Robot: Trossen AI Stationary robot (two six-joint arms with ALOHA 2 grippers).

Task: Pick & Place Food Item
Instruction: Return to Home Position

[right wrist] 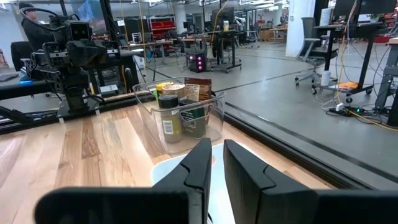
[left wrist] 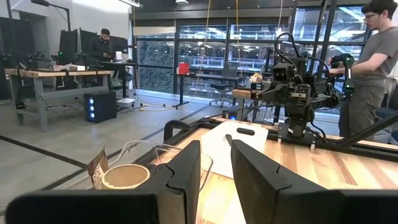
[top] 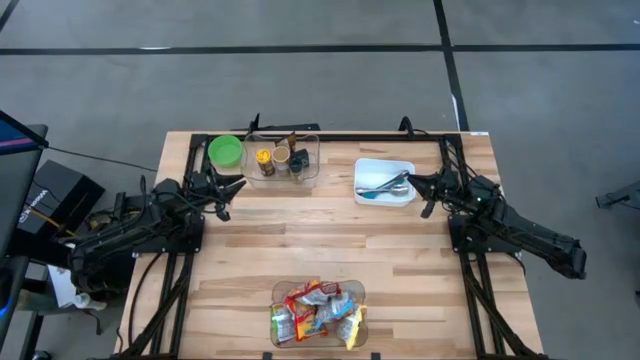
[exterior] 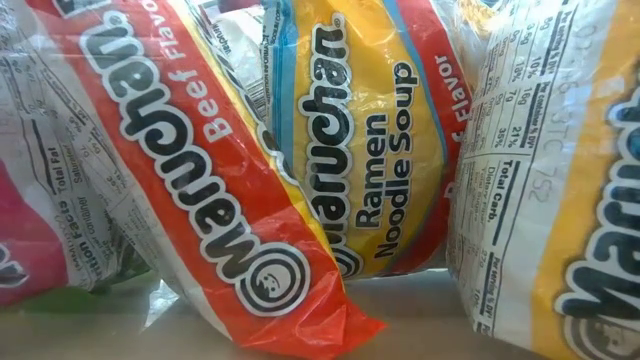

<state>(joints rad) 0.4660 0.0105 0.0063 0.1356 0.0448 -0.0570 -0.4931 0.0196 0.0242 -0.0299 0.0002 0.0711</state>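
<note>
Several ramen packets lie in a clear bin at the table's near edge, midway between the arms. They fill the low view, with an orange beef packet leaning against a yellow one. My left gripper hovers at the far left beside the green bowl, its fingers a narrow gap apart with nothing between them. My right gripper hovers at the far right over the white tray's edge, shut and empty.
A green bowl and a clear bin of jars and a cup stand at the far edge. A white tray there holds utensils. The table's middle is bare wood. People stand in the room beyond.
</note>
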